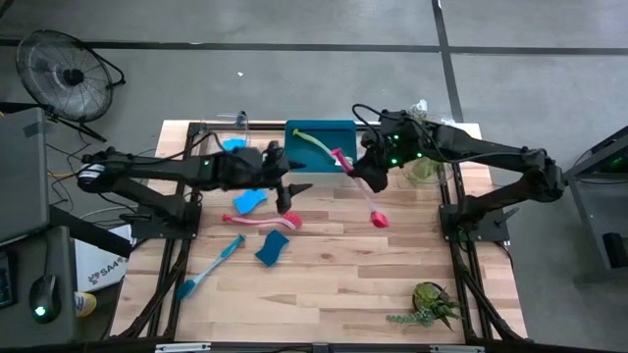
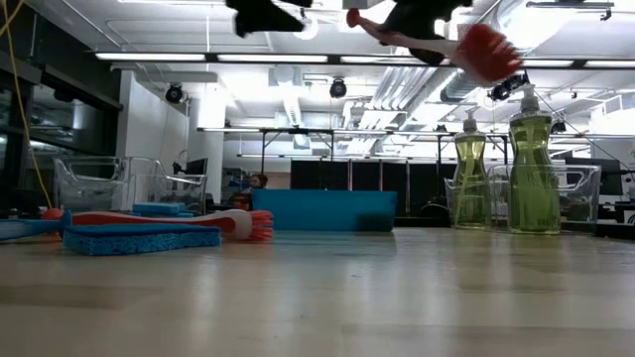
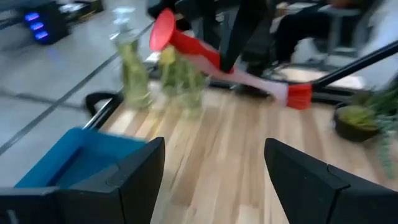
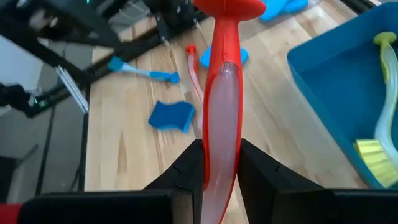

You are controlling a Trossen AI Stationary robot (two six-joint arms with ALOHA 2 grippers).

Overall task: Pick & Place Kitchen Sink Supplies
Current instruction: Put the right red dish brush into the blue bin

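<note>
The right gripper (image 4: 219,163) has a pink-red dish brush (image 1: 359,186) pinched by its handle, fingers pressed against the shaft on both sides, and the whole brush is up off the table. In the low view it hangs high above the wood, bristle head (image 2: 488,52) out at one end.

Here is what matters: the blue tray (image 1: 345,130) sits at the table's far edge, just beside the right gripper on its far-left side, and the brush's long axis runs from the gripper out toward the near edge of the table, head end pointing away from the tray. So my read is that the brush needs to swing or carry toward the far edge to land in there. The right arm is plainly the nearer one, already right at the tray's corner.

A yellow-green brush (image 4: 384,99) already lies in the tray, handle along its length, bristles at one end.

The left gripper (image 1: 287,199) hovers mid-table, fingers spread wide with nothing between them. Just below it lies another pink-red brush (image 1: 263,222), lying roughly parallel to the near edge. A blue sponge (image 1: 273,247) and a blue brush (image 1: 211,265) lie nearer the near-left corner. Two soap bottles (image 2: 534,169) stand by the far-right corner.
</note>
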